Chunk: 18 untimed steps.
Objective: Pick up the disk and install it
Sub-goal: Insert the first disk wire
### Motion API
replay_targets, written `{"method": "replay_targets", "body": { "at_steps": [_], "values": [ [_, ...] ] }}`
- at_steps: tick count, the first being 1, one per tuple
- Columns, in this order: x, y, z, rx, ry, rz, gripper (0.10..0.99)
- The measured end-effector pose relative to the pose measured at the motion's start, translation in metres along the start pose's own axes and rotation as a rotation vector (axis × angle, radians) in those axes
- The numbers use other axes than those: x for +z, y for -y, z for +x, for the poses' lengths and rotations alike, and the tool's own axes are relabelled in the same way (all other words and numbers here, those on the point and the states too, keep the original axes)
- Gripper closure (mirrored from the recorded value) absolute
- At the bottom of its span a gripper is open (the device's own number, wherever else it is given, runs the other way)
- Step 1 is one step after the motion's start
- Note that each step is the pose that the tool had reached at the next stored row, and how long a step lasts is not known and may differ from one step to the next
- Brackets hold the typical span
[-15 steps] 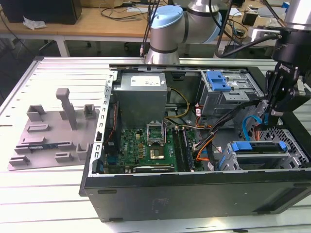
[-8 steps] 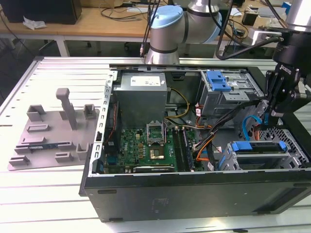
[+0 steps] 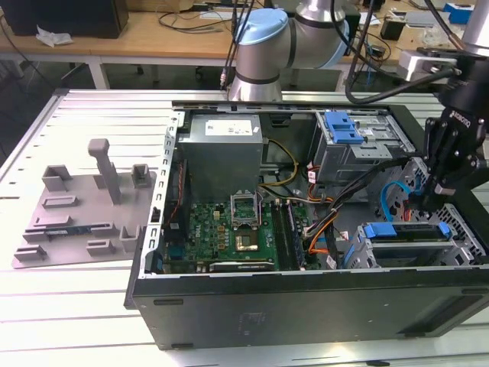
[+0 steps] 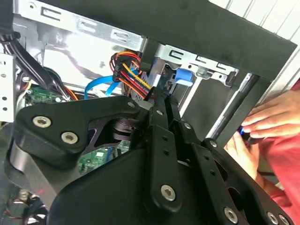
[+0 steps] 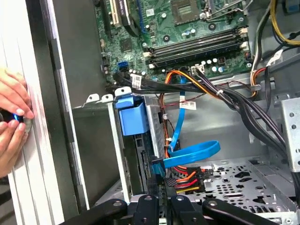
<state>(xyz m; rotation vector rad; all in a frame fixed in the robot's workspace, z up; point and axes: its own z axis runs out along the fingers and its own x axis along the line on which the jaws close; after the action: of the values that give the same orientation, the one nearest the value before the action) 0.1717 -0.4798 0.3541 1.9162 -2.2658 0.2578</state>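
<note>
- Currently the arm (image 3: 263, 38) comes in from the far side of the desk (image 3: 92, 115). Its wrist is bent over the exterior view's right end of the open computer case (image 3: 306, 306).
- The gripper (image 3: 428, 200) points steeply down into the case and tilts toward the exterior view's left. Its tip is low beside the drive cage (image 3: 464, 243).
- The fingers (image 5: 149, 206) are almost closed, a narrow black wedge in both wrist views.
- In the first wrist view the gripper (image 5: 162, 190) tip is right at the cable plugs at the disk's rear end. It is touching or just short of them, can't tell which.
- The disk (image 3: 403, 232) sits in the drive cage with its blue carrier rail showing along the top. In the first wrist view the disk (image 5: 132, 119) is edge-on in the cage slot.
- The blue data cable (image 5: 192, 152) loops to the plug by the fingers, with the red-orange-yellow power wires (image 5: 185, 178) just beside it.
- In the second wrist view the gripper (image 4: 161, 101) points at the same wire bundle (image 4: 129, 70).
- The person's hands (image 5: 11, 122) are outside the case wall, pinching a small item with a blue glow. The red sleeve (image 4: 281, 154) is in the second wrist view.
- The motherboard (image 3: 221, 229) and the power supply (image 3: 221, 153) are well apart from the gripper, and the grey fixture tray (image 3: 84, 214) lies on the desk left of the case in the exterior view.
</note>
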Motion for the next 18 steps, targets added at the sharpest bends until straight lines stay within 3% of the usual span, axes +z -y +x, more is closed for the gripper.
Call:
{"method": "replay_targets", "body": {
  "at_steps": [2,3,9,10,12,16,17,18],
  "values": [
    [0.0,-0.0006,0.0,-0.058,0.0015,0.014,0.918],
    [0.0001,-0.0019,0.0007,-0.066,0.0018,0.016,0.918],
    [0.0011,-0.0075,0.0041,-0.068,0.0026,0.016,0.918],
    [0.0017,-0.0073,0.0054,-0.068,0.0147,0.015,0.918],
    [0.0032,-0.0068,0.0093,-0.07,0.049,0.004,0.918],
    [0.0045,-0.0058,0.0146,-0.07,0.0892,-0.002,0.918],
    [0.0049,-0.0054,0.0163,-0.071,0.0955,-0.003,0.918],
    [0.0047,-0.005,0.0188,-0.071,0.0957,-0.003,0.918]
  ]
}}
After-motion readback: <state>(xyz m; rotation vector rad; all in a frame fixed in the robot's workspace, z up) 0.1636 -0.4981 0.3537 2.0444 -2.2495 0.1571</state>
